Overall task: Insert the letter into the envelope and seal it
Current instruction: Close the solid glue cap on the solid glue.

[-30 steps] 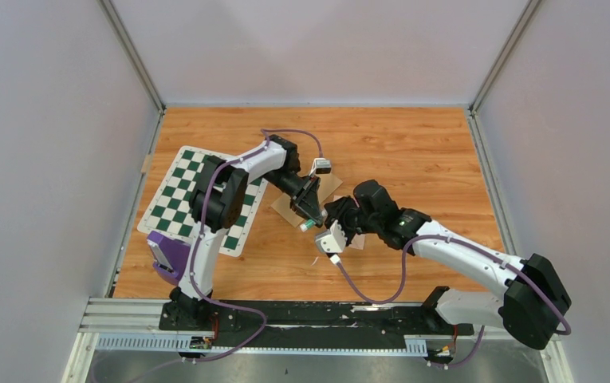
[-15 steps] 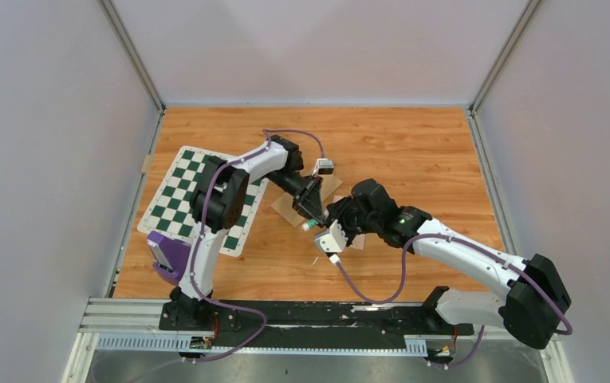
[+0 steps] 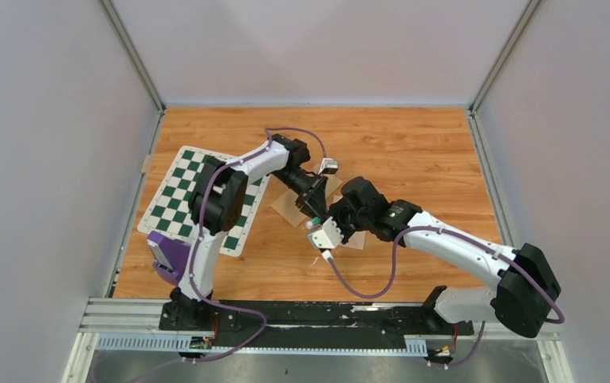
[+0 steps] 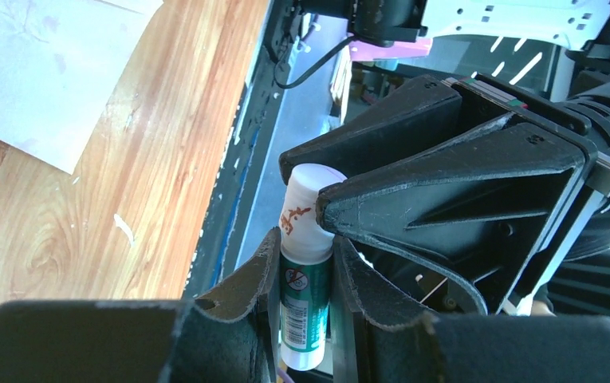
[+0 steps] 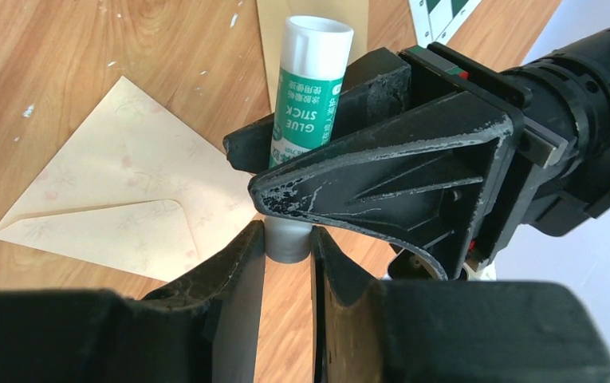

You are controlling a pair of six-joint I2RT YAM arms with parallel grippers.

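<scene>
Green-labelled white glue stick (image 5: pixel 305 104) is clamped by both: left gripper (image 4: pixel 307 243) on its body, right gripper (image 5: pixel 287 235) on its cap. Cream floral paper envelope (image 5: pixel 110 199), flap folded down, lies flat at the wooden table's (image 3: pixel 413 152) middle.

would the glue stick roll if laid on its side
Probably: the glue stick is a smooth round tube, so it would likely roll across the flat wooden table. Its plastic body looks rigid, unbent between the fingers pinching it. Stood on end, tall and narrow, it may tip.
</scene>
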